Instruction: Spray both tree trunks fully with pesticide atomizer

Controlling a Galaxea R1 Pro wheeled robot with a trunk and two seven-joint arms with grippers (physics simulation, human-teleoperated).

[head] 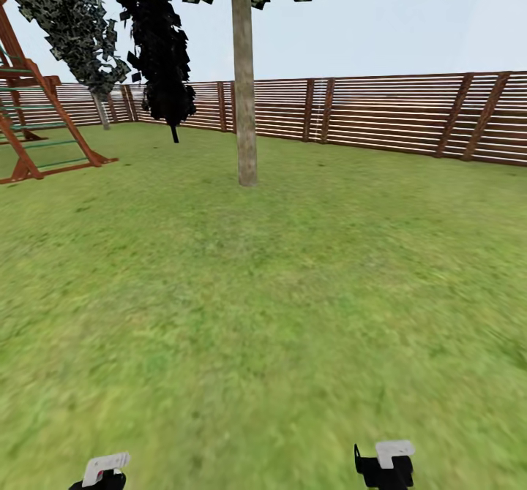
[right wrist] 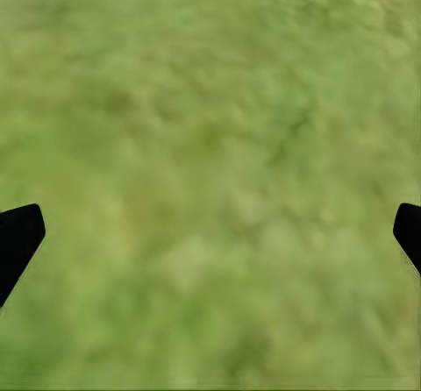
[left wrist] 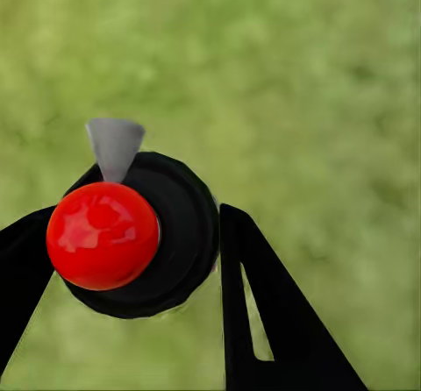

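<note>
Lawn (head: 293, 292) is spreading out wide and green, mottled, soft-looking underfoot. One tree (head: 243, 7) is standing ahead and a little left of centre — its trunk (head: 245, 110) is running straight up, long axis vertical, smooth, pale grey-beige with brown patches, bare of branches low down. Flat green leaves are showing at the top. A brown slatted fence (head: 395, 113) is ringing the grass behind it; a wooden climbing frame (head: 33, 124) is sitting far left, beside two dark narrow trees (head: 161, 51).

Left gripper (left wrist: 132, 259) is gripping the sprayer (left wrist: 145, 233) — black round body, glossy red ball cap, grey cone nozzle pointing away from the wrist, over the grass. Black fingers (left wrist: 263, 312) are pressing on either side of it.

Right gripper (right wrist: 210, 233) is hanging over the grass, jaws spread wide, holding nothing.
</note>
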